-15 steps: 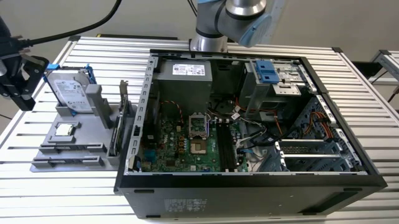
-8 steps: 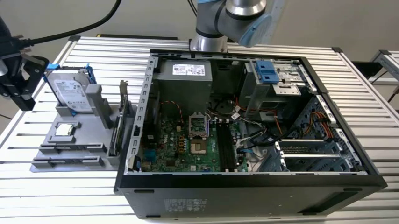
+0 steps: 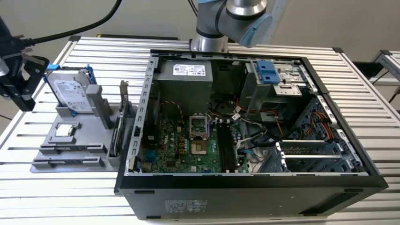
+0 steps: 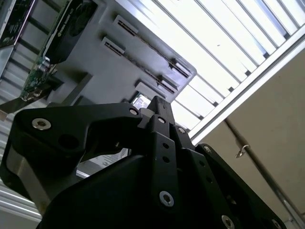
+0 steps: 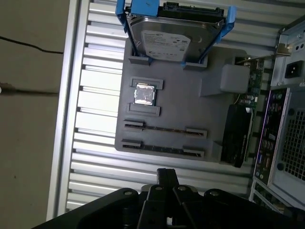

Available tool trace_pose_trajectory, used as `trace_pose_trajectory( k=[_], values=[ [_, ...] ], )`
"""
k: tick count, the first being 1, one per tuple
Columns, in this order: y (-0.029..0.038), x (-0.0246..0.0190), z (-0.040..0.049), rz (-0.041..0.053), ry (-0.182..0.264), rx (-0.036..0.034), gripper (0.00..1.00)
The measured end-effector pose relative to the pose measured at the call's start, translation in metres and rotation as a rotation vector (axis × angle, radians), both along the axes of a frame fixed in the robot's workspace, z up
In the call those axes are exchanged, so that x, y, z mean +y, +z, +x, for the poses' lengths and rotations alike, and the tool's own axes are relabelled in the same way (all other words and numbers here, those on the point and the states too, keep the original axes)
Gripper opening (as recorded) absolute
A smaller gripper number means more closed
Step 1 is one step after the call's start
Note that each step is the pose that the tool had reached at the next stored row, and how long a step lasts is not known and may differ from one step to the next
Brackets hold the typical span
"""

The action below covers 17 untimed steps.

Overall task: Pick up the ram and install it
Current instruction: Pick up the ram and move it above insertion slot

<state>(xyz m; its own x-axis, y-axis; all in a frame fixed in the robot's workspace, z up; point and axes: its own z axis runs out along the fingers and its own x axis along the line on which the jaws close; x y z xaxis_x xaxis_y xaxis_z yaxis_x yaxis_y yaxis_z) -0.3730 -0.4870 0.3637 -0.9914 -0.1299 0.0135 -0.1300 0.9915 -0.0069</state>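
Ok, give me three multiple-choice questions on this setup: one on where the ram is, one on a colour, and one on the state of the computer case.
1. Where is the ram?
A. in the grey holder
B. on the bare table
C. on the floor

2. What colour is the frame around the hard drive?
A. red
B. blue
C. yellow

3. The computer case is:
A. closed
B. open, insides showing
C. upside down

Answers:
1 A, it lies in a holder slot, apart from the gripper.
2 B, blue brackets clasp the drive.
3 B, the motherboard is in plain sight.
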Motion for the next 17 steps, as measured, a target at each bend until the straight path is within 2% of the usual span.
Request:
trace_pose_trajectory(
  k=[17],
  values=[
    [0.0000,0.0000,0.0000,0.0000,0.022,0.0000,0.00]
  ],
)
